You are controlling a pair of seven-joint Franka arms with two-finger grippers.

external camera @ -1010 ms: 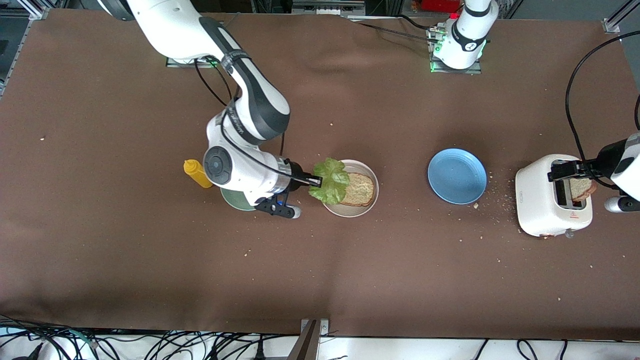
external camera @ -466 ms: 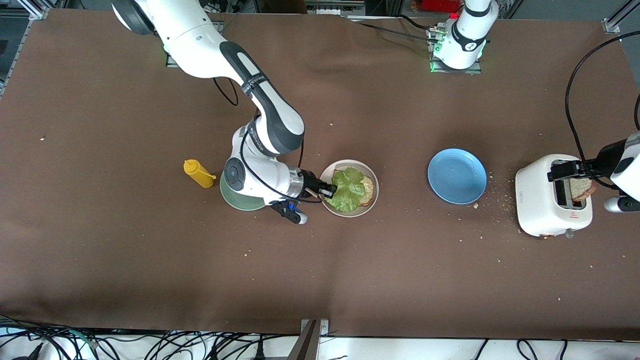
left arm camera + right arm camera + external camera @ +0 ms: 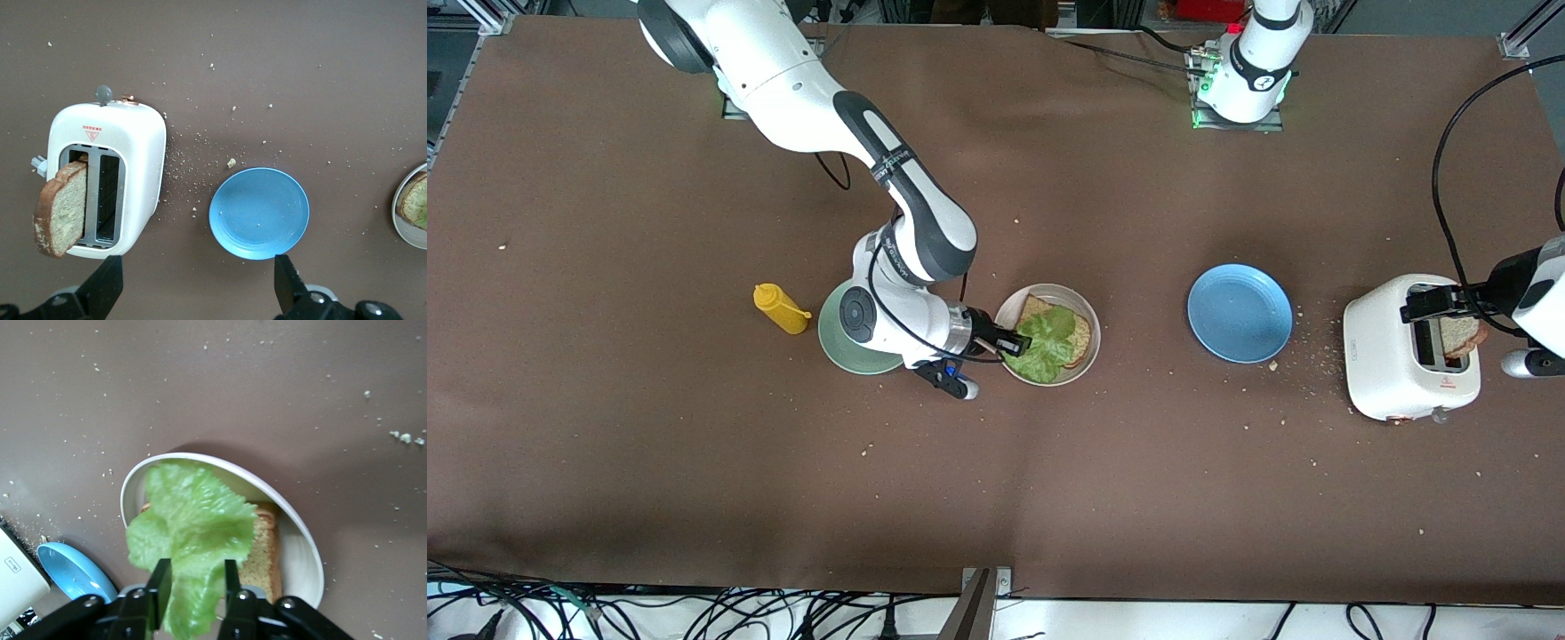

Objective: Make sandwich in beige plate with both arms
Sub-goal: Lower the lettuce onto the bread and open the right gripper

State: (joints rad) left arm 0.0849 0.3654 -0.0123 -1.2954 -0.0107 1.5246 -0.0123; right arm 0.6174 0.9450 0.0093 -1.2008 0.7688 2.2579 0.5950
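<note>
The right gripper (image 3: 1014,342) is opening at the stem end of the lettuce leaf (image 3: 1048,342), low over the edge of the beige plate (image 3: 1089,356) that faces the mint-green plate (image 3: 831,342), and the leaf runs out from it over the toast slice (image 3: 1080,331) already on the plate — so letting go there should drop it squarely. The left gripper (image 3: 193,293), spread wide and holding nothing, hangs over the toaster (image 3: 1392,356) at its own end of the tabletop — the second slice (image 3: 61,217) leans up out of a slot, with the blue plate (image 3: 1240,313) between toaster and beige plate and a yellow bottle (image 3: 780,308) beside the mint-green plate.

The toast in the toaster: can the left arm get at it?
Probably yes: the left gripper hangs open right over the toaster, and the toast sticks up from its slot, nothing covering it.
</note>
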